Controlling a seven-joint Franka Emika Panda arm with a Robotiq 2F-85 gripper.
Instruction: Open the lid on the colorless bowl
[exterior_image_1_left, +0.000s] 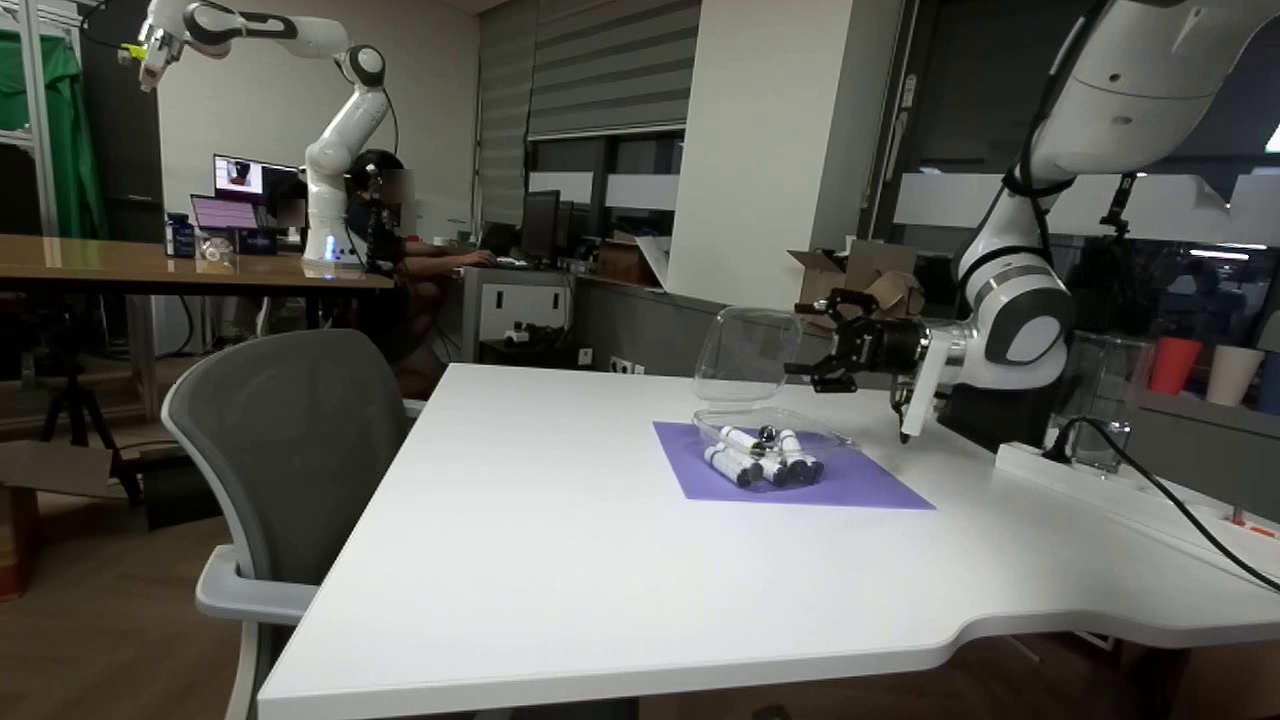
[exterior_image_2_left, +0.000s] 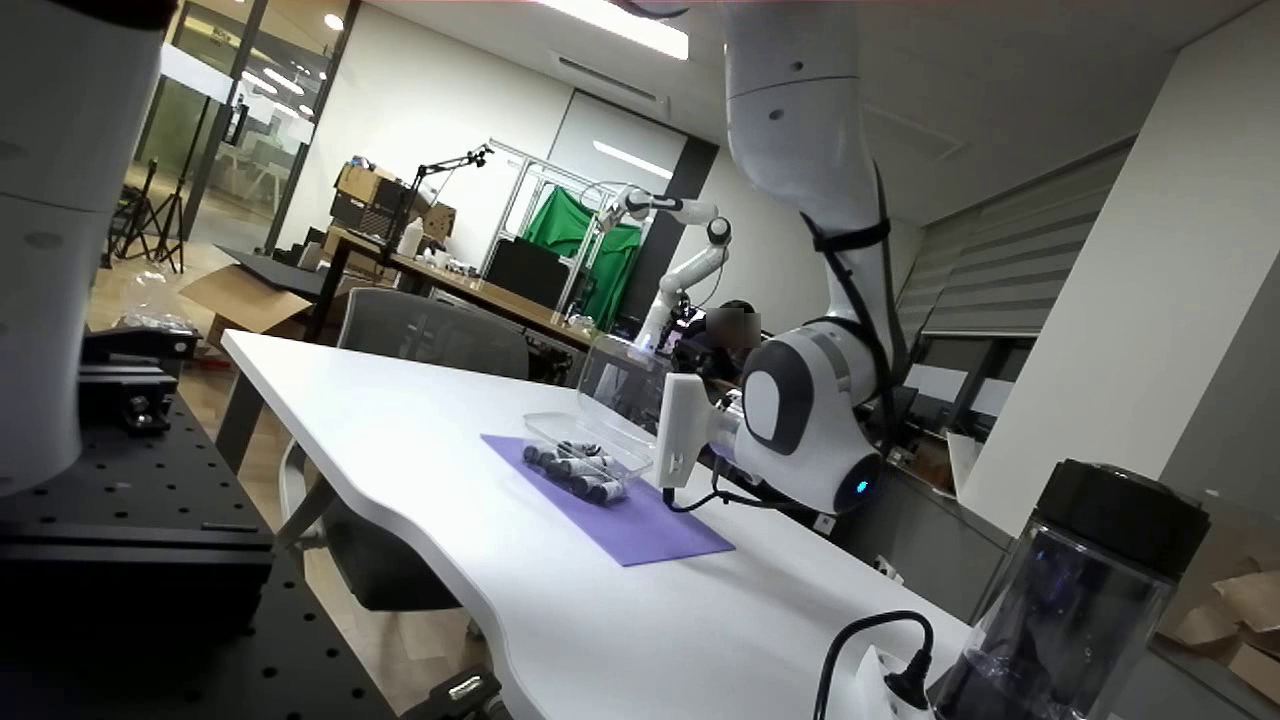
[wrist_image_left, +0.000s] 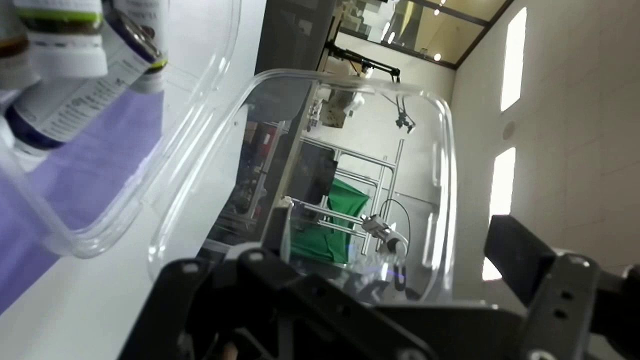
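Tilted steeply up along one edge of a low, colorless, rounded-rectangular, see-through plastic bowl (wrist_image_left: 127, 207): a shallow, clear, rounded-square plastic lid (exterior_image_1_left: 746, 352). Aimed roughly level at that lid from close beside, higher than the rim of the bowl: a black, two-fingered robot gripper (exterior_image_1_left: 797, 338), spread wide with one finger above the other, apparently holding nothing. In the wrist view, looking onto the broad pane just ahead of the fingertips, inner edge next to the bowl, free edge pointing up and away from it. Hard to tell touch from slight gap at the lower finger. In the lid, roughly as broad as tall, no clear long axis to line up with.

Thin and glossy in lid and bowl alike, with rounded corners and bright glints along moulded borders. Heaped inside the bowl, mostly lying: white-labelled cylindrical bottles (exterior_image_1_left: 772, 468) with dark ends. Under the bowl, a flat, purple, paper-like sheet (exterior_image_1_left: 870, 487) on a smooth white counter (exterior_image_1_left: 560, 570).

Judged all but finished with opening; probably calling next for a straight retreat of the gripper, or a small nudge of the lid away from the bowl. At risk, if snagged: flopping back down over the bottles.
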